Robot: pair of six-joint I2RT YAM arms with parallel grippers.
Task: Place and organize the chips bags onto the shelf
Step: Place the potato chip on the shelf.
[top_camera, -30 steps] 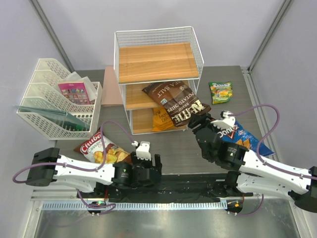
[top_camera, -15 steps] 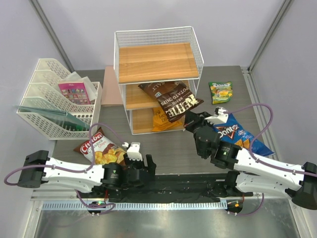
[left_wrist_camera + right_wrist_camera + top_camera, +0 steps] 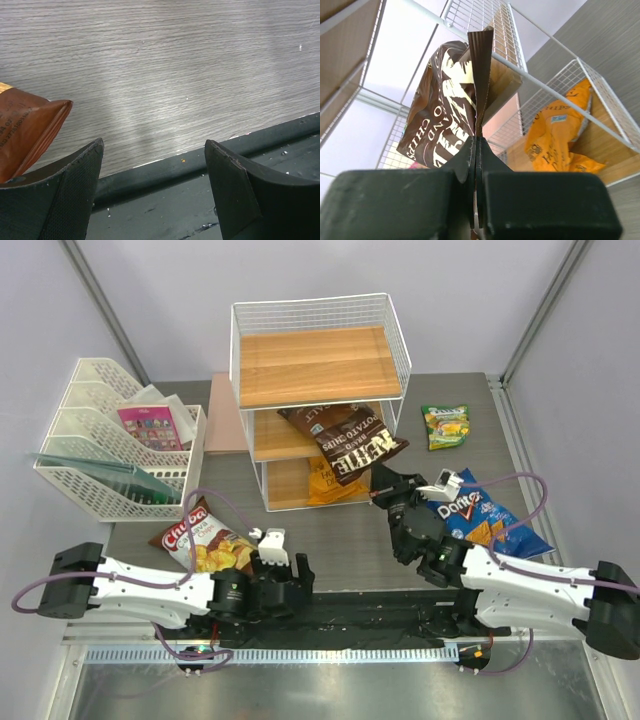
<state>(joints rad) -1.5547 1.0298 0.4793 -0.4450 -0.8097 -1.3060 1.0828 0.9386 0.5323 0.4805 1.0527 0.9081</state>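
My right claw (image 3: 476, 145) is closed tight on the flat crimped end of the dark brown chip bag (image 3: 345, 440), with the seam standing upright between my 2 fingers in the wrist view. The rest of that bag slants up and away from me into the middle level of the shelf (image 3: 320, 365), part of it on the wooden board and part hanging out over the front edge. Below it, the orange bag (image 3: 322, 480) lies on the bottom level, its near end inside the front edge. The top board holds no bag. My left claw (image 3: 154, 146) is spread wide and holds nothing; it hangs low over the table (image 3: 330, 530) near the front edge, just beside the brown-and-white bag with red lettering (image 3: 200, 540), a corner of which shows next to my left finger. The blue bag (image 3: 478, 515) lies flat on the table to the right of my right arm, and the small green bag (image 3: 446, 426) lies farther back, to the right of the shelf. A white file tray (image 3: 100, 455) stands to the left of the shelf.
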